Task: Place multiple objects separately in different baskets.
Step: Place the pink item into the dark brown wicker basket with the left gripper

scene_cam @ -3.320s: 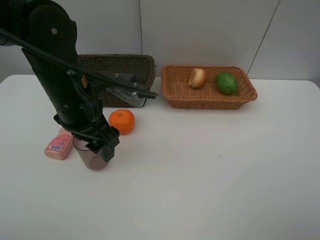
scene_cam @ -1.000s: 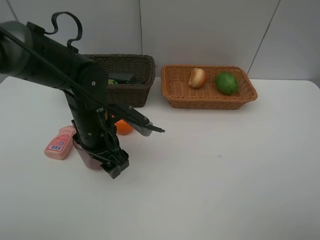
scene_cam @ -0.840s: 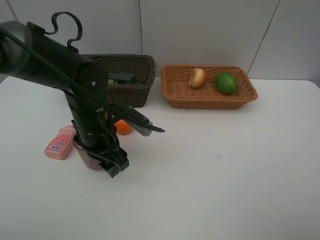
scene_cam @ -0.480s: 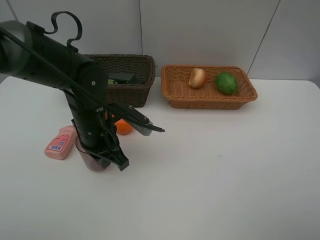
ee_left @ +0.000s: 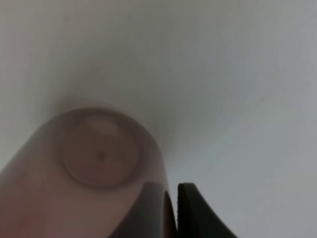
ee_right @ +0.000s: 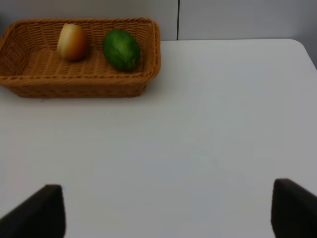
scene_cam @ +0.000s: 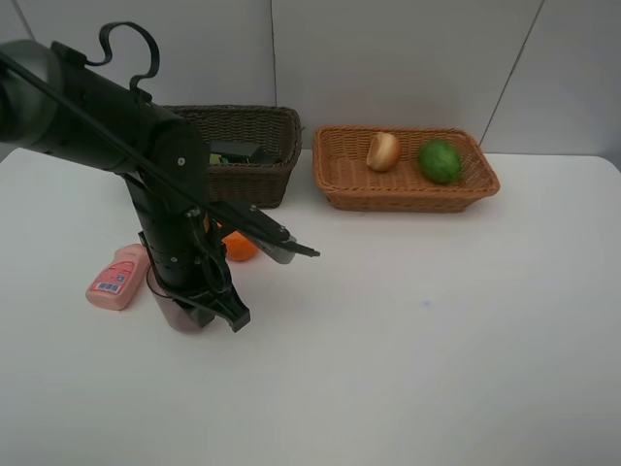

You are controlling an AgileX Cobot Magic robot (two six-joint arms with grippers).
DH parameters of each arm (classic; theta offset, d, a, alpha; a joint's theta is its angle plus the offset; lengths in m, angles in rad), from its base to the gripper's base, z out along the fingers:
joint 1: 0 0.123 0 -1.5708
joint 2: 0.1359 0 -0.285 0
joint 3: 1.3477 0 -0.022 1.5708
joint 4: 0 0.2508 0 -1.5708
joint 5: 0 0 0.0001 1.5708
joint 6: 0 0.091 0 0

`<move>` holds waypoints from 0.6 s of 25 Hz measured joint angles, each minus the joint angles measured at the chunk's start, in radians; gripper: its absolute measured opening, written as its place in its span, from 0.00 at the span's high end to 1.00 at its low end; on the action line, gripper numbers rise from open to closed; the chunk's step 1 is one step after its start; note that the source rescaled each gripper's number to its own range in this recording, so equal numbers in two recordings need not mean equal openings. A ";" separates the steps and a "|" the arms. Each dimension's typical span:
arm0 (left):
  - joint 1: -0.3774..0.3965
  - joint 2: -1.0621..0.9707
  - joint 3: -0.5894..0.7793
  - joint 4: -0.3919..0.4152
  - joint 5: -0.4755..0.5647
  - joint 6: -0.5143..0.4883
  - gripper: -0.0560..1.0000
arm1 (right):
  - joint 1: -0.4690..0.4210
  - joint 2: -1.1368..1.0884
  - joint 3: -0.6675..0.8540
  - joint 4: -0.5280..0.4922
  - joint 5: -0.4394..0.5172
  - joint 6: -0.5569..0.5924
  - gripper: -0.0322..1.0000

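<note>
The left gripper [scene_cam: 225,313] is pinched tight on the wall of the mauve cup [scene_cam: 175,313], one finger inside the rim and one outside, at the lower left of the high view. The right gripper [ee_right: 168,212] stands wide, with nothing between its jaws. At upper right, the tan basket [scene_cam: 408,200] holds the peach [scene_cam: 382,150] and the lime [scene_cam: 440,161]. The dark basket [scene_cam: 250,183], upper left, holds the dark green bottle [scene_cam: 238,151]. The pink bottle [scene_cam: 116,279] lies just beside the cup. The mandarin [scene_cam: 240,248] is half hidden behind the left arm.
</note>
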 joint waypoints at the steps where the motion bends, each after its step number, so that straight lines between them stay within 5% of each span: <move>1: 0.000 0.000 0.000 0.000 0.000 0.000 0.94 | 0.000 0.000 0.000 0.000 0.000 0.000 0.16; 15: 0.000 -0.046 0.001 0.000 0.005 0.000 0.94 | 0.000 0.000 0.000 0.000 0.000 0.000 0.16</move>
